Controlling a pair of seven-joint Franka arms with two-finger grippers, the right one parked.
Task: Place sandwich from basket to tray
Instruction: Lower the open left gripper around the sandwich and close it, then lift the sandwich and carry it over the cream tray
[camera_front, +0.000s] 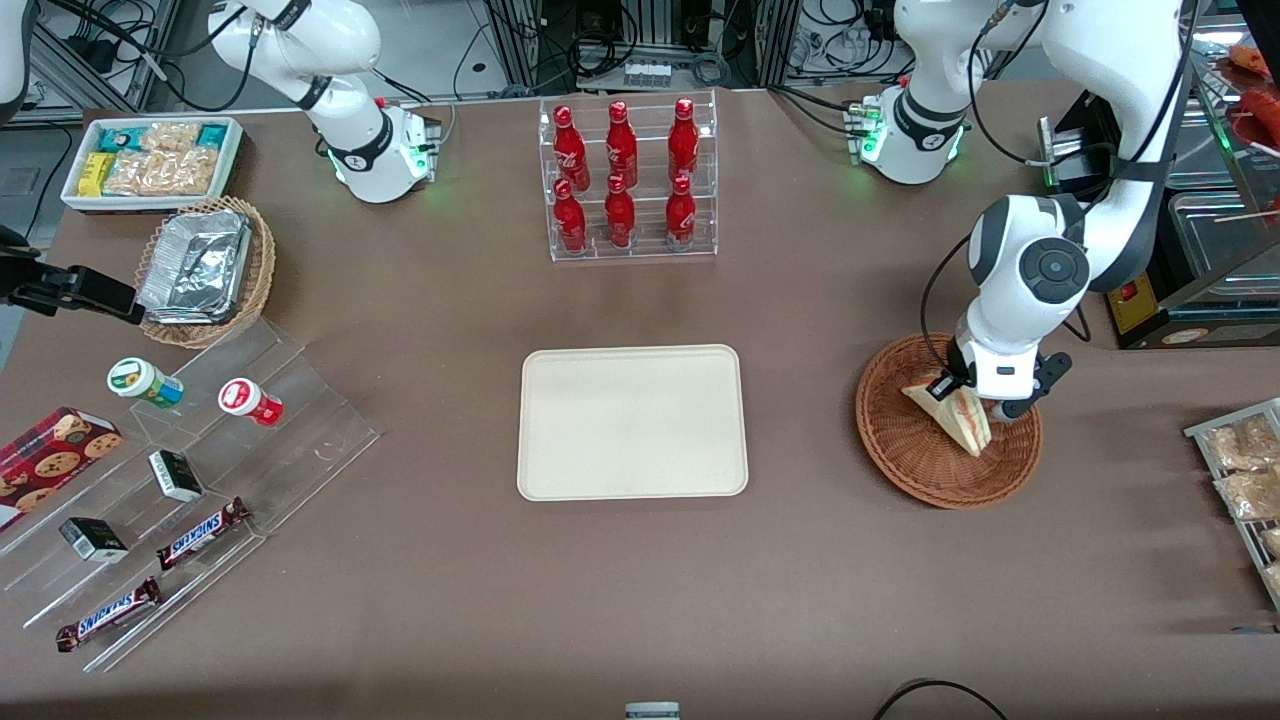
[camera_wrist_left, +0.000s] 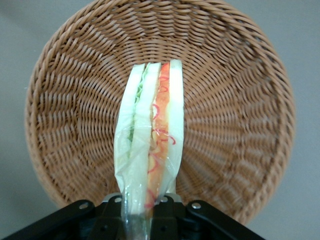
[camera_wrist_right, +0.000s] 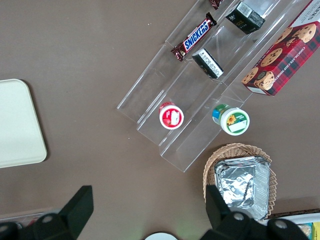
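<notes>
We see the left arm's black two-finger end effector (camera_front: 972, 393) over the round, shallow, reddish-brown woven wicker basket (camera_front: 905, 440), which sits on the brown worktop (camera_front: 800, 560) toward the working arm's end. Its fingers (camera_wrist_left: 112, 212) are closed on the narrow end of the small triangular sandwich (camera_front: 958, 415) of pale white bread, and in the wrist view the wedge (camera_wrist_left: 150, 150) stands out from the end effector (camera_wrist_left: 142, 212) with its cut side facing us: green filling along one bread slice, red-orange filling along the other, the whole thing wrapped in thin clear film. The woven bowl (camera_wrist_left: 240, 100) fills the background there, and we cannot tell whether the sandwich touches the weave or hangs just above it. In the front view the wedge lies within the basket's outline, tilted, its wide end pointing toward the camera. The flat cream-beige rectangular tray (camera_front: 632, 421) with rounded corners and a low rim lies at the middle of the worktop, well apart from the basket, and nothing rests on it. Farther from the camera than the tray stands a clear acrylic rack of six red bottles (camera_front: 625, 175). Toward the parked arm's end we see a lighter tan wicker basket holding crinkled silver foil containers (camera_front: 200, 265) and a clear stepped display with chocolate bars (camera_front: 200, 532)
</notes>
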